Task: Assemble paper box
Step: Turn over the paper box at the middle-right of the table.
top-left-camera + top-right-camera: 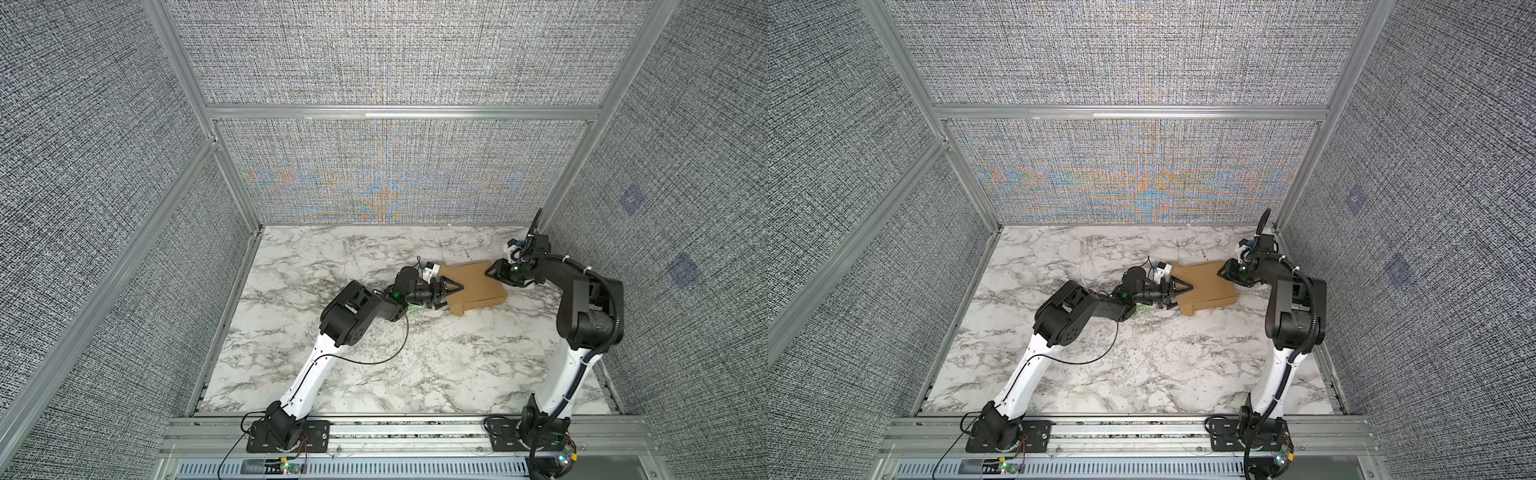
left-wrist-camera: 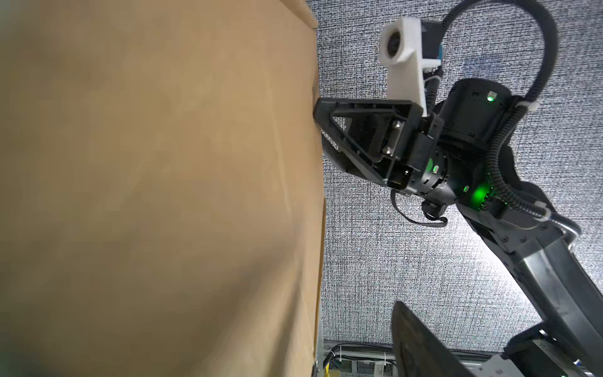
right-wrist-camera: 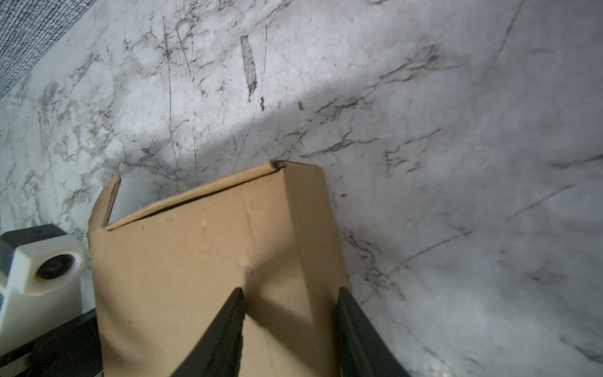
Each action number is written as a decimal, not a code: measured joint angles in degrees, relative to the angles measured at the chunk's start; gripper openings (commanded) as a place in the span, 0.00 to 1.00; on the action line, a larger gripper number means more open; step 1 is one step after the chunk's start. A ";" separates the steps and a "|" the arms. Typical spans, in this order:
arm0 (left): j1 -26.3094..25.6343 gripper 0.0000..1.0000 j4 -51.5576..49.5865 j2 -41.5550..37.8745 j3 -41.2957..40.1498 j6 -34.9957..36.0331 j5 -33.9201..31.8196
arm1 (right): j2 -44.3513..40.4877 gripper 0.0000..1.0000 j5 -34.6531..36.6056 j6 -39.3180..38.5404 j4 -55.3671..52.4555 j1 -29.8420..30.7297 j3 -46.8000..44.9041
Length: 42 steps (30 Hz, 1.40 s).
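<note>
The paper box (image 1: 478,282) (image 1: 1208,282) is a shallow tan cardboard mailer lying at the back right of the marble table, with a tab sticking out at its far left corner. My left gripper (image 1: 451,296) (image 1: 1183,296) stands open astride the box's left edge. In the left wrist view the cardboard (image 2: 163,196) hides one finger, and the other finger (image 2: 421,346) stands clear of it. My right gripper (image 1: 487,272) (image 3: 290,293) is open astride the box's far right edge, one finger over the top panel (image 3: 182,277) and one outside the side wall.
The marble table (image 1: 374,353) is enclosed by grey fabric walls (image 1: 374,174) on aluminium frames. The right wall stands close behind the right arm (image 1: 582,299). A loose black cable (image 1: 374,357) trails from the left arm over the table. Base rails run along the front edge.
</note>
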 measured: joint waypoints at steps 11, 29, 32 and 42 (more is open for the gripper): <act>-0.04 0.66 -8.63 -11.17 -1.92 4.15 0.61 | -4.85 0.43 -4.96 2.84 6.38 0.28 -9.03; -0.90 0.64 -17.66 -21.11 -3.54 14.08 1.44 | -7.52 0.41 -11.67 10.12 12.87 4.24 -18.56; -1.22 0.64 -17.62 -21.14 -3.41 14.60 1.38 | -7.54 0.41 -11.82 11.41 13.20 4.72 -20.74; -2.64 0.64 -15.93 -18.73 -0.15 14.78 1.25 | -8.57 0.40 -11.80 13.60 15.32 5.16 -22.95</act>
